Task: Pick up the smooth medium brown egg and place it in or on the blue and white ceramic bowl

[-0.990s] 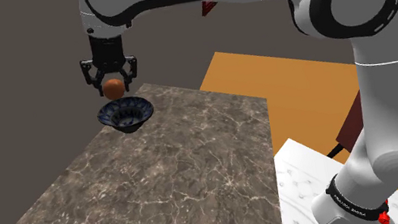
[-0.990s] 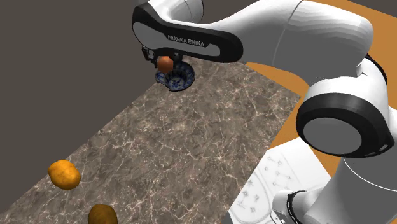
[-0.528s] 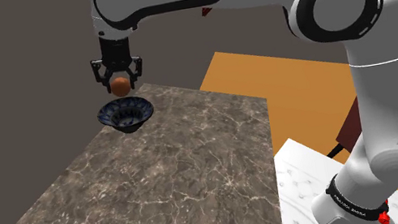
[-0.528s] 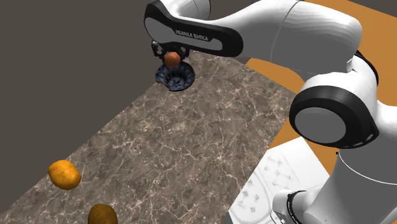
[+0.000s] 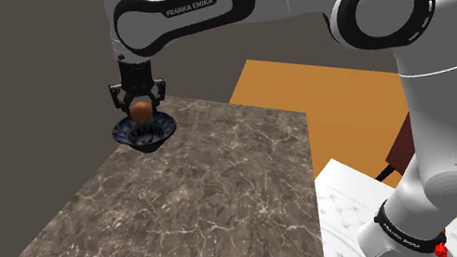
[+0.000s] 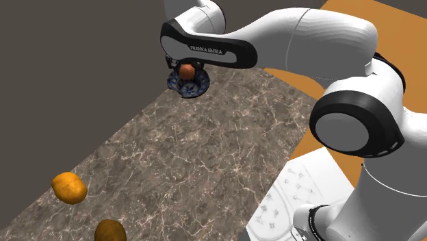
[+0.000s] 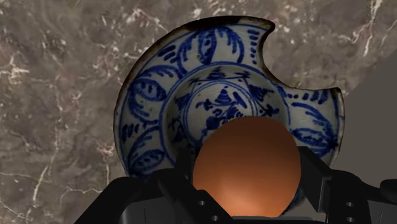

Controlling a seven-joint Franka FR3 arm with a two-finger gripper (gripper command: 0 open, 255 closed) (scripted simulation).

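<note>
A smooth brown egg [image 5: 140, 110] [image 6: 186, 70] [image 7: 247, 167] is clasped between the black fingers of my gripper [image 5: 140, 109] [image 6: 186, 70] [image 7: 247, 184], which is shut on it. Directly under it stands the blue and white patterned bowl [image 5: 144, 133] [image 6: 194, 85] [image 7: 159, 95], near the far corner of the marble table [image 5: 201, 203] [image 6: 198, 150]. The egg hangs just above the bowl's rim, over its middle. In the wrist view the bowl's painted inside lies right behind the egg.
Two orange-brown rounded fruits [image 6: 69, 187] [image 6: 109, 231] lie at the near end of the table in the second exterior view. A grey wall [image 5: 13, 91] stands just behind the bowl. An orange floor [image 5: 306, 92] lies beyond the table's right edge; the white stand [image 5: 364, 224] is lower right.
The gripper has come down with the egg, from well above the bowl to just over its rim, and shifted slightly toward the bowl's middle. The bowl has not moved.
</note>
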